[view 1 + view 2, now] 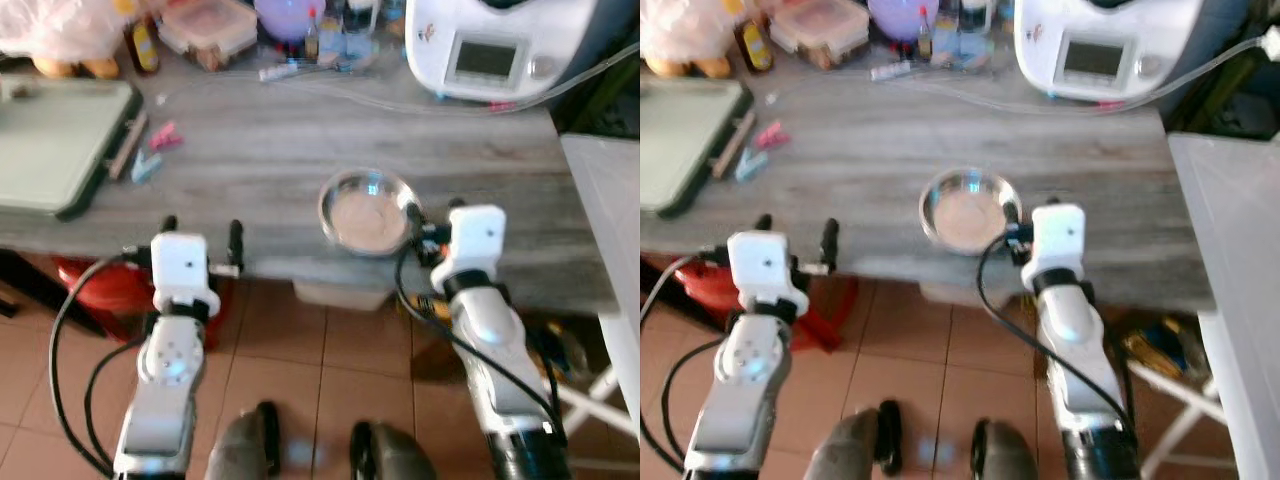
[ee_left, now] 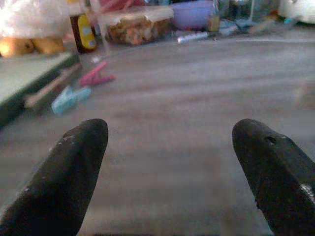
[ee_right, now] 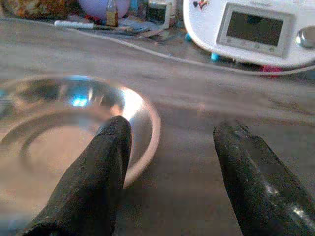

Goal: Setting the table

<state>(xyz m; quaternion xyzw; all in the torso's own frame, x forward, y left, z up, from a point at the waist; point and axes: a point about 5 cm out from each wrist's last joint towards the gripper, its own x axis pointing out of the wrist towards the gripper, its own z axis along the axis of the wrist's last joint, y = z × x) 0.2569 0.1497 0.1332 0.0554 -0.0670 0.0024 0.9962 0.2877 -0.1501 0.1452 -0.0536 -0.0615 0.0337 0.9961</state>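
Observation:
A shiny steel bowl [image 1: 368, 212] sits near the front edge of the grey wooden table [image 1: 250, 140], right of centre. My right gripper [image 1: 434, 210] is open at the bowl's right side. In the right wrist view one finger [image 3: 106, 162] lies over the bowl [image 3: 59, 137] and the other stands outside it, so the rim runs between them. My left gripper [image 1: 203, 232] is open over the table's front edge, well left of the bowl. Nothing lies between its fingers [image 2: 74, 167], just bare tabletop.
A green board [image 1: 50, 150] lies at the table's left, with pink and blue clothespins [image 1: 158, 148] beside it. A white appliance [image 1: 500, 45], a thin cable, bottles and food containers [image 1: 205, 28] line the back. A red object [image 1: 90, 285] sits under the table. A white surface [image 1: 610, 220] stands at right.

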